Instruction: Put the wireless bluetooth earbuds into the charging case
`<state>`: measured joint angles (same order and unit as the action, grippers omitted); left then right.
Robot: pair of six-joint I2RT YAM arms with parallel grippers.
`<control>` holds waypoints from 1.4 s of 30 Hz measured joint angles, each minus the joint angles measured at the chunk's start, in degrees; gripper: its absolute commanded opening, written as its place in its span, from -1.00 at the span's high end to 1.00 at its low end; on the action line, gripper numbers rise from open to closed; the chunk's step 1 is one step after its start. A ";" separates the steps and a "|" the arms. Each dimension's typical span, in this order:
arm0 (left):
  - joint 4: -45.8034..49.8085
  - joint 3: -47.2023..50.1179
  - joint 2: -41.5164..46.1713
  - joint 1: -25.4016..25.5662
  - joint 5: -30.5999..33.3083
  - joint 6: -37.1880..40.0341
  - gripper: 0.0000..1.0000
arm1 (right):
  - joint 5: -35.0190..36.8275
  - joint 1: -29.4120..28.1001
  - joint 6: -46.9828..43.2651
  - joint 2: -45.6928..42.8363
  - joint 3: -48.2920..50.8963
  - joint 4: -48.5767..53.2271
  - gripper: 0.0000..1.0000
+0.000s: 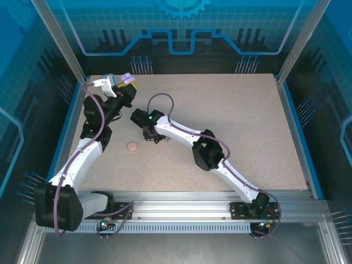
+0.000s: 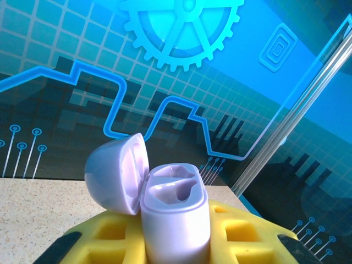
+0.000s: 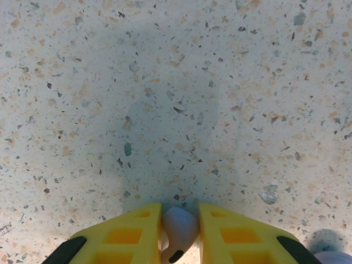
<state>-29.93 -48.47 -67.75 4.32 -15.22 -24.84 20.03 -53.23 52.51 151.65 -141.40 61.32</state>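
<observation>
My left gripper (image 1: 127, 83) is raised at the back left of the table and is shut on a lavender charging case (image 2: 175, 220). The case stands upright between the yellow fingers (image 2: 107, 236). Its lid (image 2: 116, 173) is flipped open to the left and both sockets are empty. My right gripper (image 1: 149, 137) points down at the tabletop near the middle left. It is partly open around a lavender earbud (image 3: 179, 224), whose dark-tipped stem points back toward the wrist. The earbud lies on the speckled surface.
A small round pale pink case (image 1: 132, 147) lies on the table just left of my right gripper. A small lavender piece (image 1: 168, 141) lies just right of it, and shows at the lower right corner (image 3: 333, 257) in the right wrist view. Blue walls enclose the table.
</observation>
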 measured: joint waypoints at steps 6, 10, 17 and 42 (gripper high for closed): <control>0.00 0.00 0.09 0.00 -0.04 -0.39 1.00 | 0.15 0.00 -0.50 -0.83 1.29 -0.85 0.74; -0.13 0.09 0.48 -0.04 -0.26 -0.37 1.00 | 0.07 0.02 -1.22 -3.23 5.44 -2.91 0.75; -4.39 2.27 1.40 -0.04 -1.79 -0.35 1.00 | 0.42 0.28 -2.99 -9.90 12.98 -5.77 0.77; -30.29 10.40 -6.71 1.57 -10.19 -0.13 1.00 | 5.66 8.87 -14.29 -44.83 31.30 -16.59 0.82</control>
<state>-60.23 -38.06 -74.46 5.89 -25.41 -24.97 25.69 -44.36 38.22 106.83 -110.10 44.73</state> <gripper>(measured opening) 0.231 0.096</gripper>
